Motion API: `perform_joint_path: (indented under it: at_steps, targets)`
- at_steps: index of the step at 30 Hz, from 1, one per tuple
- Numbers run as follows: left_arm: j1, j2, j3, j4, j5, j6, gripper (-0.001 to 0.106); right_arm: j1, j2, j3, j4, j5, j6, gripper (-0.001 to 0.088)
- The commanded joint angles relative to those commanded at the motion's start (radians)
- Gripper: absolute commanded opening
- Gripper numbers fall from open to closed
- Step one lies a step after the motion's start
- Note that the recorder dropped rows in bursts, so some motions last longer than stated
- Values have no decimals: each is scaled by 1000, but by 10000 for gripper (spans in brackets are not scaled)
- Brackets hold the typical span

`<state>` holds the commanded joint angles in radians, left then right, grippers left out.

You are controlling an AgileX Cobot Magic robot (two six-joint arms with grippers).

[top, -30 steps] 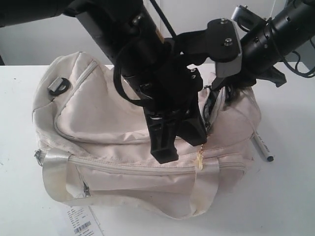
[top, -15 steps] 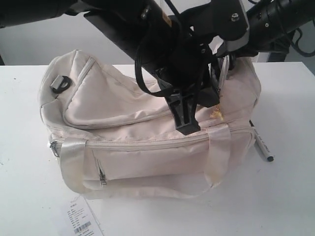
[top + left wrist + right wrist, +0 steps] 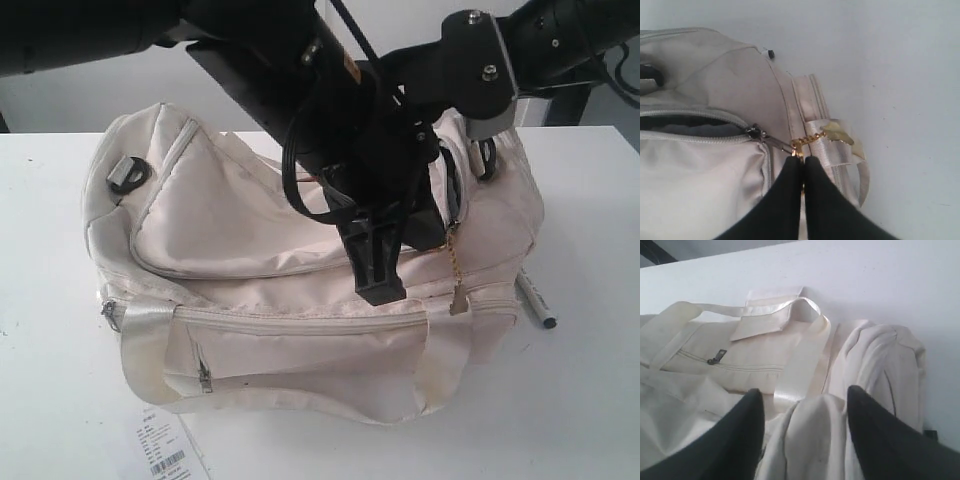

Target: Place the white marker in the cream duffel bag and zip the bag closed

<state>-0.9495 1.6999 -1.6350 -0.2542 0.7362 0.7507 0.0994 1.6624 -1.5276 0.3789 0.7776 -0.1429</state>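
**A:** Surface and room?
**B:** Flat white table (image 3: 580,400) with a bare pale wall (image 3: 50,105) behind it. Nothing more of the room shows.
**A:** Jaws?
**B:** The left gripper (image 3: 802,162) is clenched on the zip pull (image 3: 777,144). A gold chain (image 3: 810,139) hangs right at its fingertips. Beyond the pull, away from the jaws, the zip gapes dark. The right gripper (image 3: 805,390) is spread wide, and fabric of the cream duffel bag (image 3: 230,220) bulges up between its fingers. Can't tell if the pads touch it.
**A:** Marker?
**B:** The white marker (image 3: 533,300) is outside the bag, flat on the table just past the bag's end. It's lower than both sets of jaws and apart from them.
**A:** What's blocked?
**B:** The marker's upper part is behind the bag, so only the black-tipped stretch shows. In the exterior view the left arm covers the bag's top opening, and the right fingers are lost behind it. The paper tag (image 3: 165,452) is cut off by the frame edge. The bag's inside is too dark to read.
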Motion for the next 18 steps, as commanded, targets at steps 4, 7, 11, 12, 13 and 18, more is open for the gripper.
perform_joint_path:
  at_steps: [4, 7, 11, 12, 13, 18]
  targets:
    - [0, -2, 0, 2, -5, 0, 0, 0, -39, 18, -45, 179, 27, 537]
    - [0, -2, 0, 12, -6, -18, 0, 0, -80, 65, -49, 219, 27, 537]
    - [0, -2, 0, 12, 1, -21, 0, 0, -137, 143, -47, 219, 34, 536]
    - [0, -2, 0, 12, 7, -21, 0, 0, -150, 165, -50, 219, 34, 536]
    - [0, -2, 0, 12, 13, -21, 0, 0, -161, 180, -61, 219, 34, 536]
    - [0, -2, 0, 12, 15, -29, 0, -1, -196, 236, -63, 245, 6, 536]
